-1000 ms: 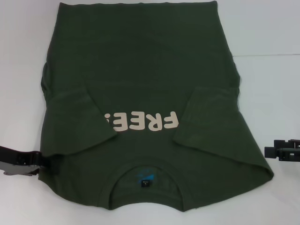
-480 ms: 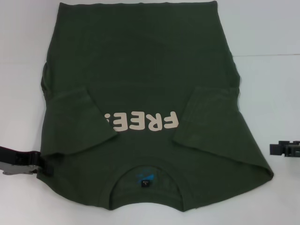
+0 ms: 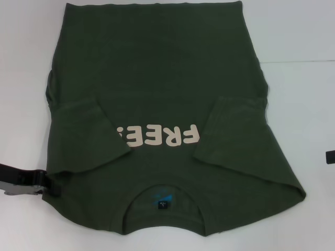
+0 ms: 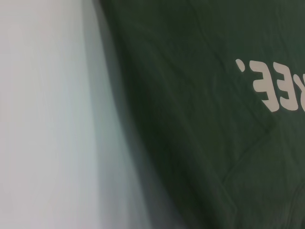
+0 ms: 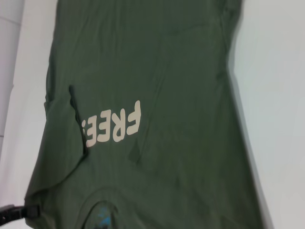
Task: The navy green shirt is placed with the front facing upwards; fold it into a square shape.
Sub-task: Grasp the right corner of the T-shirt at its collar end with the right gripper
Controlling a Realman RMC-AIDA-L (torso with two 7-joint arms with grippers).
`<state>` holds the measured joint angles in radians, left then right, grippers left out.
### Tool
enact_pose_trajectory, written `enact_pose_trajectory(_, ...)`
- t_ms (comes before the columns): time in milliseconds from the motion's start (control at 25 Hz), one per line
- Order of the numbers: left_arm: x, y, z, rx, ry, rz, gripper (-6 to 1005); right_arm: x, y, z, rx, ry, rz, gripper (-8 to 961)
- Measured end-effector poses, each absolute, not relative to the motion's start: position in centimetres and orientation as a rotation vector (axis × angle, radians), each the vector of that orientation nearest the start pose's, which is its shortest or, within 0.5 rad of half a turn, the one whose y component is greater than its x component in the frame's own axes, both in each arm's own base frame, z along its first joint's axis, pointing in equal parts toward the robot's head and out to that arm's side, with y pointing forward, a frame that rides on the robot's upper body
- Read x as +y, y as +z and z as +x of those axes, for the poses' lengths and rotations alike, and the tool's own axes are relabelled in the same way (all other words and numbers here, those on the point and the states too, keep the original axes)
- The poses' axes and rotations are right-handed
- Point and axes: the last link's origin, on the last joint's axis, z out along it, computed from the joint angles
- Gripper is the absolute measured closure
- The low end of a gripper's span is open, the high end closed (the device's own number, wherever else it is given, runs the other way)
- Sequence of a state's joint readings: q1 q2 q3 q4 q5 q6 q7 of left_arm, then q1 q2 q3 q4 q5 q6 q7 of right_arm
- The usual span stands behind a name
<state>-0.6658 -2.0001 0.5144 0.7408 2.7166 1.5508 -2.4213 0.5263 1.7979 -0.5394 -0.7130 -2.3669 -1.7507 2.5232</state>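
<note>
Head view first: the white desk (image 3: 303,42) fills the scene, and nearly all of its middle is covered by the navy green shirt (image 3: 157,68). It lies flat with the front up, collar toward the robot and hem at the far edge. Both short sleeves are folded inward over the chest: the left sleeve (image 3: 86,133) covers the end of the print, and the right sleeve (image 3: 230,130) lies just beside its other end. Between them reads the cream "FREE!" lettering (image 3: 159,137), upside down from the robot's side. Nearer still sits the ribbed round collar (image 3: 165,184) with a small blue neck label (image 3: 162,198) inside it.

At the shirt's near left corner the left tool (image 3: 49,184) lies low on the desk, its dark tip touching the cloth edge by the shoulder; it has hold of the fabric there, though I cannot tell how far its fingers are parted. The right tool (image 3: 331,157) shows only as a dark sliver at the frame's right border, well apart from the shirt, and its opening cannot be judged either.
</note>
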Motion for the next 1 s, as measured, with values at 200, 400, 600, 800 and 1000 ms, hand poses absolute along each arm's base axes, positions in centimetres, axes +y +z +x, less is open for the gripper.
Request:
enact_pose_trajectory(200, 34.4, 4.4, -31.6, -1.872, 0.02, -2.197, 970, 32.3, 12.0, 32.6, 2.129, 0.256, -2.069, 157)
enact_pose_trajectory(400, 34.4, 4.5, -31.6, -1.873, 0.018, -2.198, 971, 32.8, 10.9, 32.4, 2.157, 0.12, -2.065, 160)
enact_pose_trajectory(600, 34.3, 4.4, -31.6, -1.875, 0.022, -2.202, 971, 33.4, 10.1, 32.3, 2.149, 0.089, -2.041, 164)
enact_pose_trajectory(800, 34.3, 4.3, -31.6, -1.877, 0.024, -2.204, 971, 33.6, 9.0, 32.2, 2.147, 0.082, -2.044, 168)
enact_pose_trajectory(1000, 34.2, 4.3, -31.5, -1.881, 0.026, -2.208, 970, 33.8, 7.8, 32.1, 2.136, 0.02, -2.074, 171)
